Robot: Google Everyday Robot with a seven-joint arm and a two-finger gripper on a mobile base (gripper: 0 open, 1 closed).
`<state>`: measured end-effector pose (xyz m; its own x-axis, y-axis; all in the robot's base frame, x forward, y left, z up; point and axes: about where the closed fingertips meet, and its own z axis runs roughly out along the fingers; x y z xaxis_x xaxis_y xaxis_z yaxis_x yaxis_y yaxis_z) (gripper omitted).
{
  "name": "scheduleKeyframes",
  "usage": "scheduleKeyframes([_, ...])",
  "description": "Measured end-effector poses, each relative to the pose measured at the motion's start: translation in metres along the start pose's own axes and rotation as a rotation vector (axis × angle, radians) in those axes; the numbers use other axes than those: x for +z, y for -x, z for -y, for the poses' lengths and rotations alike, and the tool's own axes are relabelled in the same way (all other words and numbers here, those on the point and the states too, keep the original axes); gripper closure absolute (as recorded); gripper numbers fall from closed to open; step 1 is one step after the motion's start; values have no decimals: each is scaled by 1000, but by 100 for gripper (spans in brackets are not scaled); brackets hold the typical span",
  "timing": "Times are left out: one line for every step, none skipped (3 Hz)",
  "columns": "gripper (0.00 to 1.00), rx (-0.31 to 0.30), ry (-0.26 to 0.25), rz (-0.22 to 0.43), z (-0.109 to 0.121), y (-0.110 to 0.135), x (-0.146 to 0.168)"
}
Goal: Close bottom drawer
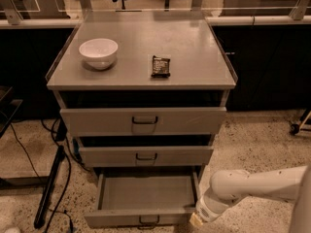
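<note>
The bottom drawer (146,195) of the grey cabinet stands pulled out and looks empty inside. Its low front panel (112,218) with a small dark loop handle (148,221) is near the bottom edge of the camera view. My white arm comes in from the right. My gripper (197,219) sits low at the drawer's front right corner, right by the front panel. The middle drawer (146,156) and the top drawer (143,121) above look slightly ajar.
On the cabinet top (194,57) stand a white bowl (98,52) and a dark snack packet (161,66). Black cables and a dark stand (48,188) lie on the speckled floor to the left. A wheeled chair base (300,125) is at the right edge.
</note>
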<state>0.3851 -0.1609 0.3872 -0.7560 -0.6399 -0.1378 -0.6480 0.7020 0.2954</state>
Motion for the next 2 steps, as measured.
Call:
scheduleKeyframes([100,63,-14,-13,19,-1,41])
scheduleKeyframes([100,122,15,-41,38,-4,95])
